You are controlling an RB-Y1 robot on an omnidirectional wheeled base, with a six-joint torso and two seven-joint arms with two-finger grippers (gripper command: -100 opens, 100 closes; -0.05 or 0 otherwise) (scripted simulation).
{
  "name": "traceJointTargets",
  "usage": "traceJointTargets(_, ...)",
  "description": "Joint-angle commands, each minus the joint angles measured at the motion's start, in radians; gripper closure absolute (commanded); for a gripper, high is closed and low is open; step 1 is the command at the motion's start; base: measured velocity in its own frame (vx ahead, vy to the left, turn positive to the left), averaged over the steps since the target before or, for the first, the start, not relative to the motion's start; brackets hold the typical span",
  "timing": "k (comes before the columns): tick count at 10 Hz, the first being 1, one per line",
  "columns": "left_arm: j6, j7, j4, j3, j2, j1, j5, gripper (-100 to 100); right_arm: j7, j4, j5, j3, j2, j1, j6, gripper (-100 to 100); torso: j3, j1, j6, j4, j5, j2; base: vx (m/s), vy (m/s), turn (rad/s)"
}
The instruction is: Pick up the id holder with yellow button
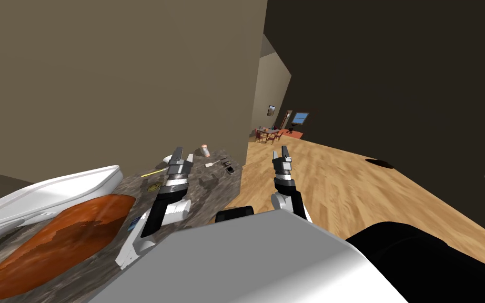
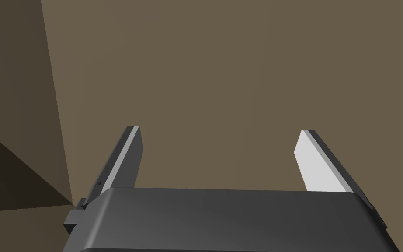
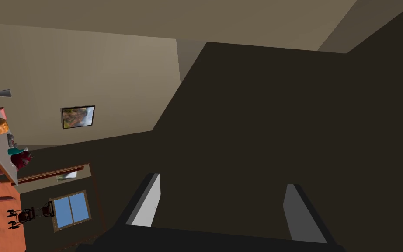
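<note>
A dark marbled worktop (image 1: pixel 210 181) runs along the left, against a brown wall (image 2: pixel 240 65). A wooden floor (image 1: pixel 341 179) lies to the right.

The left gripper (image 1: pixel 182 155) hangs over the worktop, its two fingers spread wide with nothing between them. In its wrist view it (image 2: pixel 220 131) looks at the wall, not down at the worktop. The right gripper (image 1: pixel 282 153) is held over the floor, just right of the worktop's edge. Its fingers (image 3: pixel 146 205) are also spread apart and hold nothing.

Small things are scattered on the worktop: a yellow pencil (image 1: pixel 152 172), a white bowl (image 1: pixel 168 159) and a pink cup (image 1: pixel 205 151) towards the far side.

The id holder (image 1: pixel 154 187) is most likely one of the small dark pieces near the worktop's right edge, though it is too small to be sure. It lies flat on the worktop, to the right of the left gripper's fingertips. Its long axis cannot be made out.

The left arm is plainly the nearer one; the right is well apart, on the far side of the left arm from it. To reach the id holder, the left gripper would probably need to reach forward, shift right and tip downward.
</note>
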Motion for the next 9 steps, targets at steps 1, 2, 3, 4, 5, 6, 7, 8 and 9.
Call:
traceJointTargets(1,0.050,-0.008,0.024,-0.001,0.011,-0.020,0.003,-100,0.000,0.000,0.000,0.000,0.000,0.000,0.000,0,0.000,0.000,0.000,0.000,0.000,0.000,0.012,-0.025,-0.046)
traceJointTargets(2,0.057,-0.008,0.024,-0.001,0.011,-0.020,0.003,-100,0.000,0.000,0.000,0.000,0.000,0.000,0.000,0,0.000,0.000,0.000,0.000,0.000,0.000,0.006,-0.019,-0.014)
traceJointTargets(3,0.093,-0.013,0.040,-0.002,0.016,-0.038,0.004,-100,0.000,0.000,0.000,0.000,0.000,0.000,0.000,0,0.000,0.000,0.000,0.000,0.000,0.000,0.007,-0.017,-0.026)
traceJointTargets(4,0.123,-0.020,0.056,-0.004,0.021,-0.056,0.005,-100,0.000,0.000,0.000,0.000,0.000,0.000,0.000,0,0.000,0.000,0.000,0.000,0.000,0.000,0.011,-0.025,-0.054)
traceJointTargets(5,0.140,-0.020,0.056,-0.004,0.021,-0.056,0.005,-100,0.000,0.000,0.000,0.000,0.000,0.000,0.000,0,0.000,0.000,0.000,0.000,0.000,0.000,0.009,-0.018,-0.012)
traceJointTargets(6,0.177,-0.026,0.072,-0.005,0.025,-0.075,0.006,-100,0.000,0.000,0.000,0.000,0.000,0.000,0.000,0,0.000,0.000,0.000,0.000,0.000,0.000,0.011,-0.017,-0.027)
traceJointTargets(7,0.207,-0.032,0.090,-0.007,0.028,-0.095,0.007,-100,0.000,0.000,0.000,0.000,0.000,0.000,0.000,0,0.000,0.000,0.000,0.000,0.000,0.000,0.015,-0.026,-0.038)
traceJointTargets(8,0.229,-0.032,0.090,-0.007,0.028,-0.095,0.007,-100,0.000,0.000,0.000,0.000,0.000,0.000,0.000,0,0.000,0.000,0.000,0.000,0.000,0.000,0.012,-0.021,-0.020)
traceJointTargets(9,0.261,-0.039,0.108,-0.008,0.031,-0.115,0.008,-100,0.000,0.000,0.000,0.000,0.000,0.000,0.000,0,0.000,0.000,0.000,0.000,0.000,0.000,0.009,-0.019,-0.035)
